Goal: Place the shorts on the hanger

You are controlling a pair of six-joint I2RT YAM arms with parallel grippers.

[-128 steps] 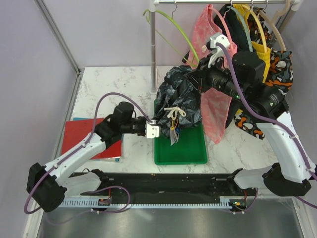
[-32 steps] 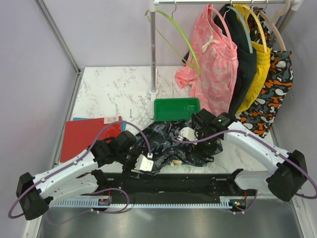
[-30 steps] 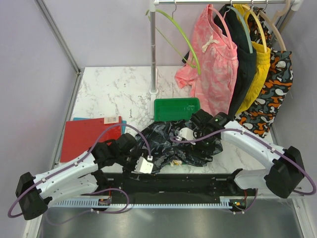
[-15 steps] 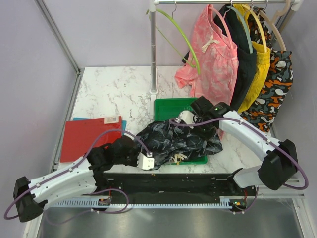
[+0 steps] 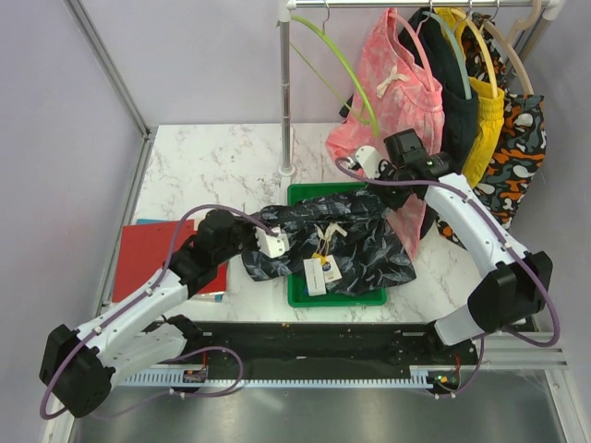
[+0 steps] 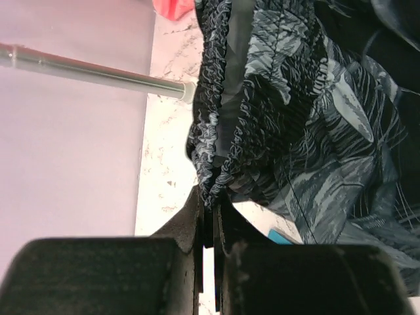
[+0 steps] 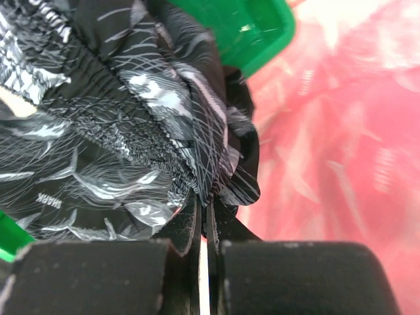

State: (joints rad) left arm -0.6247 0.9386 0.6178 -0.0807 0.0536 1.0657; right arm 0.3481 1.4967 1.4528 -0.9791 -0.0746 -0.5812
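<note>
The dark shorts [image 5: 346, 238] with grey-blue streaks are held stretched above the green tray [image 5: 338, 293], cream drawstring and paper tags [image 5: 319, 269] hanging at the middle. My left gripper [image 5: 274, 243] is shut on the waistband's left end; the left wrist view shows the waistband [image 6: 223, 118] pinched. My right gripper [image 5: 367, 161] is shut on the waistband's right end, farther back; the right wrist view shows the fabric [image 7: 164, 138] pinched. The lime-green hanger [image 5: 343, 66] hangs on the rail [image 5: 416, 4] at the back, left of the pink garment.
A pink garment [image 5: 397, 83], dark green, yellow and orange-patterned garments [image 5: 517, 129] hang on the rail at the right. The rack's pole [image 5: 285, 92] stands behind the tray. A red folder [image 5: 148, 254] lies at the left.
Both grippers have spread the shorts over the tray. The right gripper moved down; the left moved back.
</note>
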